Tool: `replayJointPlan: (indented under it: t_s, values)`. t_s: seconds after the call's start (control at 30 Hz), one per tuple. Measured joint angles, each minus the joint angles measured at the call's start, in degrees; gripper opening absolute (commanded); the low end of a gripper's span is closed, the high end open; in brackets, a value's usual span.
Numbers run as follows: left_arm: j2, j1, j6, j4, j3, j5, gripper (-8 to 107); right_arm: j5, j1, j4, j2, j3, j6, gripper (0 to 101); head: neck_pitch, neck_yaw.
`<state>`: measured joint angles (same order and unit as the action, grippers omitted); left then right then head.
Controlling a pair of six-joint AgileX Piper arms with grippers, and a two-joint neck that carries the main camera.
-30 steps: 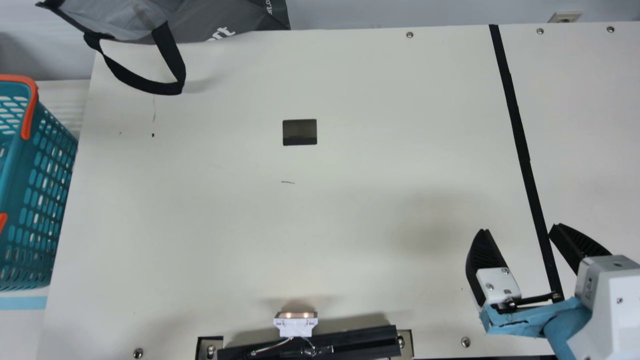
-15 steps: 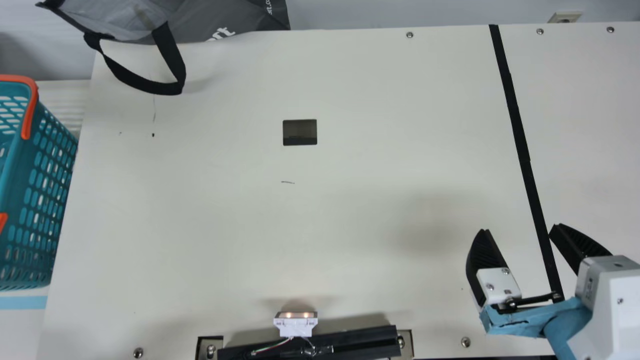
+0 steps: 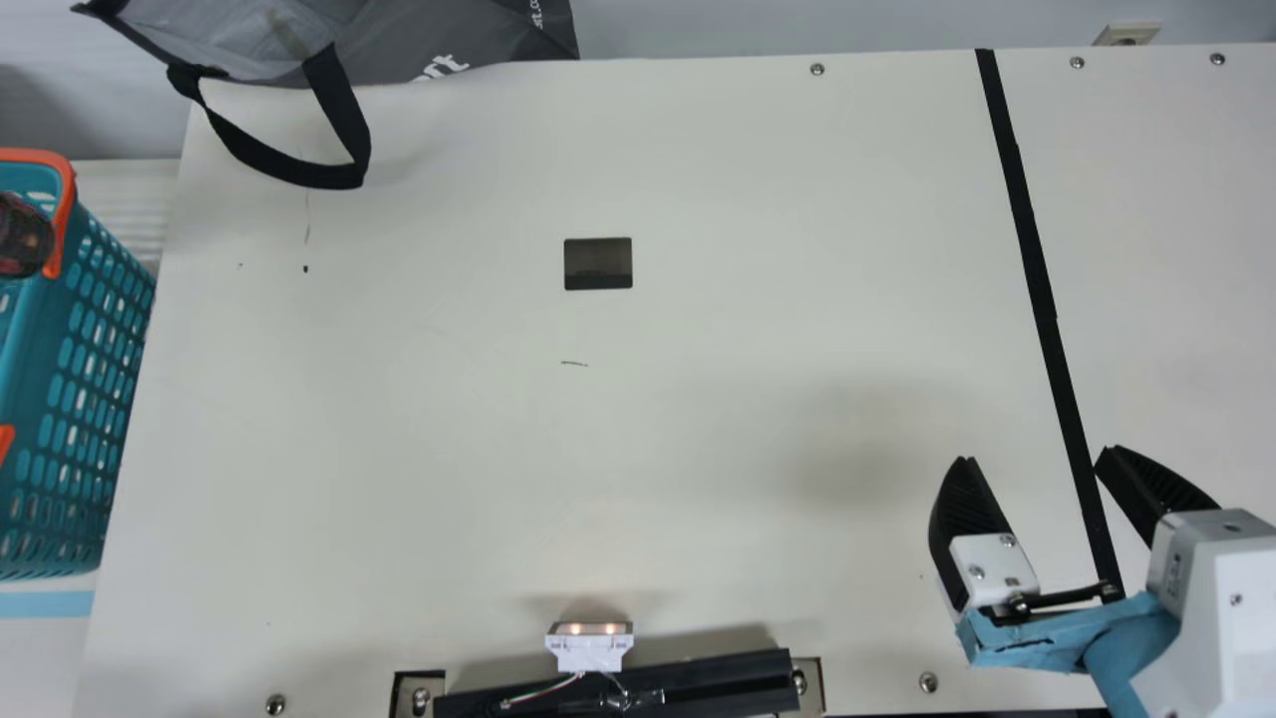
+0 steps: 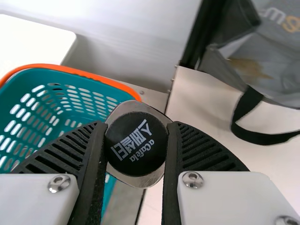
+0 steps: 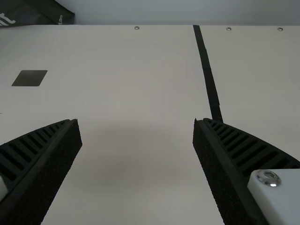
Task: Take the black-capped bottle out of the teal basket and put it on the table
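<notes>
At the main view's left edge, the lower part of the bottle (image 3: 22, 237) shows over the teal basket (image 3: 75, 379), by its orange handle. In the left wrist view the black-capped bottle (image 4: 136, 143) is seen cap-on, and my left gripper (image 4: 136, 147) is shut on it, one ribbed finger on each side. The teal basket (image 4: 42, 112) is behind it there. My right gripper (image 3: 1037, 459) stands open over the table's right part in the main view; in the right wrist view the right gripper (image 5: 137, 133) has nothing between its fingers.
A grey bag (image 3: 439, 40) with a black strap loop lies at the back left, the loop hanging over the cream table (image 3: 598, 449). A black strip (image 3: 1037, 269) crosses the table's right side. A small light fixture (image 3: 589, 646) stands at the front edge.
The bottle has come into the main view at the left edge, above the basket, where only the basket showed before. My right arm has kept still.
</notes>
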<state>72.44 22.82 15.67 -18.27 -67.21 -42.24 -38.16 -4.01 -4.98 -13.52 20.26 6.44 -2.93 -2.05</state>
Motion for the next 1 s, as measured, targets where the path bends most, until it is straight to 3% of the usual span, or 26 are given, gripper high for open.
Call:
replayJointPlan:
  t_s: [1.0]
  values:
    - [2.59,-28.59,-23.29,16.63,1.5,4.82,0,0.02,0.0,0.0,0.0,0.0,0.0,91,0.0,0.0]
